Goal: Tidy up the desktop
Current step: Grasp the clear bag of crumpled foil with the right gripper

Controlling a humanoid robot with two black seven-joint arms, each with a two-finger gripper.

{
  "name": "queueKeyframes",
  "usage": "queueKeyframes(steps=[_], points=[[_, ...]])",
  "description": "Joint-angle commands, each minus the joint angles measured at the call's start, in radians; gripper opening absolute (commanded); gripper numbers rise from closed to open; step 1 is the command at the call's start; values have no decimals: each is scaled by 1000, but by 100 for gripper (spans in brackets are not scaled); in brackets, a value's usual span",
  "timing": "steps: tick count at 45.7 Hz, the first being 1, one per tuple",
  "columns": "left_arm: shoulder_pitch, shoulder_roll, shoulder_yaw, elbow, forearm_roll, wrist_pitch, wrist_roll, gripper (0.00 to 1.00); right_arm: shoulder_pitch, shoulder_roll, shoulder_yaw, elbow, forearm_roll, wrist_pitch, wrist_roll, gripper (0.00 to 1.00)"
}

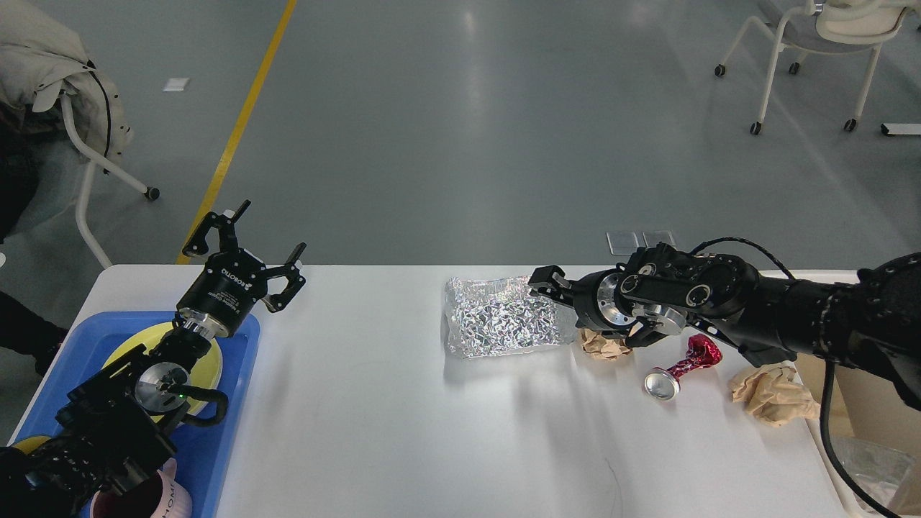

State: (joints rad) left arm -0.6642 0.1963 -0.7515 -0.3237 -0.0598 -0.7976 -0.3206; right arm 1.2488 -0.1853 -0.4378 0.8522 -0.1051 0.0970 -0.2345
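Observation:
The white desktop [388, 410] carries a crumpled silver foil sheet [496, 325] right of centre. My right gripper [545, 280] reaches in from the right and is open above the foil's upper right corner. Just below that wrist lies a small brown paper wad [603, 347]. A crushed red can [683, 367] and a larger brown paper wad [773, 392] lie further right. My left gripper [274, 226] stands open and empty above the far left of the desktop.
A blue tray [216, 439] at the front left holds a yellow plate [209, 360] and a pink mug [147, 500]. A beige bin [874, 439] sits off the right edge. Wheeled chairs stand on the floor behind.

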Motion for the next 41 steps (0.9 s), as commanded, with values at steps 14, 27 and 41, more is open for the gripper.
queueKeyframes(steps=[14, 27, 41], points=[[0, 0, 0, 0, 0, -2, 0, 100, -109, 49, 111, 90, 315, -235, -57, 96], [0, 0, 0, 0, 0, 0, 0, 100, -279, 221, 313, -156, 297, -395, -46, 94], [0, 0, 0, 0, 0, 0, 0, 100, -305, 273, 361, -306, 297, -415, -37, 78]])
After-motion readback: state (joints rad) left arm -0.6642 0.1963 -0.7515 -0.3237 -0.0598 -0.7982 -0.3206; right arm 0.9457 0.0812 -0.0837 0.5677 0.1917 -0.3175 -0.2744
